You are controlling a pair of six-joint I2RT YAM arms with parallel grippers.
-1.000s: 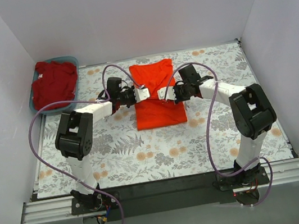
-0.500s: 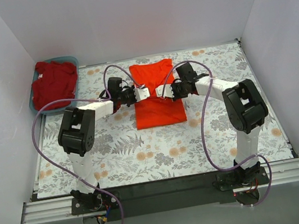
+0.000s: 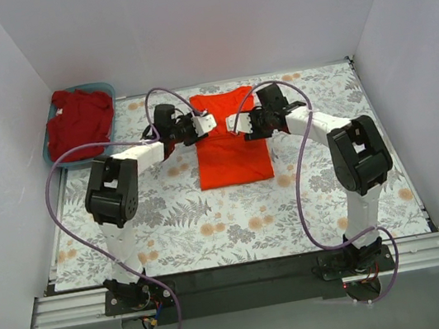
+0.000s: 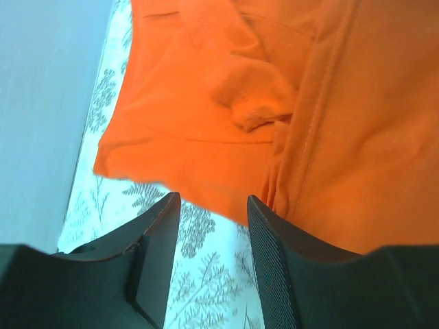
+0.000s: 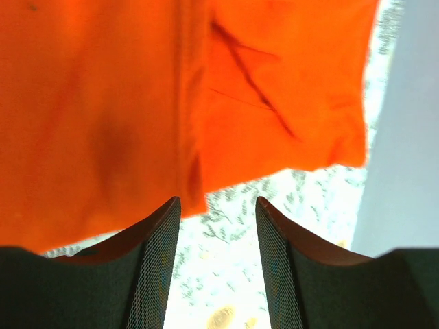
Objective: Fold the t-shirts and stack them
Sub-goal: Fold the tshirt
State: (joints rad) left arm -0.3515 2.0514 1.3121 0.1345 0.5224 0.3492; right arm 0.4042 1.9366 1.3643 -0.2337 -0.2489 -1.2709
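Observation:
The orange-red t-shirt [image 3: 232, 150] lies on the floral table [image 3: 170, 222] as a narrow rectangle with both sides folded in. My left gripper [image 3: 206, 122] hovers at its left edge near the collar end, jaws open and empty; in the left wrist view the gripper [image 4: 212, 205] has only tablecloth between its fingers, with the shirt [image 4: 226, 103] just beyond. My right gripper [image 3: 238, 122] sits over the right edge, also open, and in the right wrist view the gripper [image 5: 216, 205] is empty in front of the shirt [image 5: 137, 103]. The crimson t-shirt [image 3: 77, 122] lies crumpled in the bin.
A blue plastic bin [image 3: 106, 89] stands at the back left corner, against the left wall. White walls enclose the table on three sides. Purple cables loop from both arms over the table.
Both grippers have opened and let go of the orange-red shirt's folded-up hem. Both have drawn back a little toward the table's far end.

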